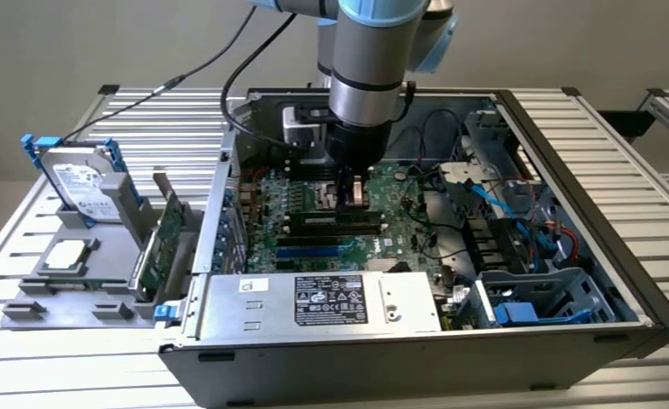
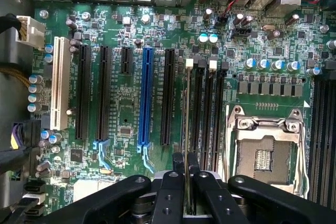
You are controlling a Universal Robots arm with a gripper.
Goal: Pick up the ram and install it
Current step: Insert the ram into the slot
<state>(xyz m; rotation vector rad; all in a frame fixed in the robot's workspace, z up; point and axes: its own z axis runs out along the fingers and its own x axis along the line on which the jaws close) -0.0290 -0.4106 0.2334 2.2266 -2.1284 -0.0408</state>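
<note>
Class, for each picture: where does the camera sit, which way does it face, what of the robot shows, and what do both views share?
Exterior view: off the arm, raised, looking down at an angle into the open computer case; shows the arm and gripper.
Wrist view: on the wrist, looking down along the gripper at the motherboard; shows its black fingers.
Shared: gripper, motherboard, and the ram it grips.
</note>
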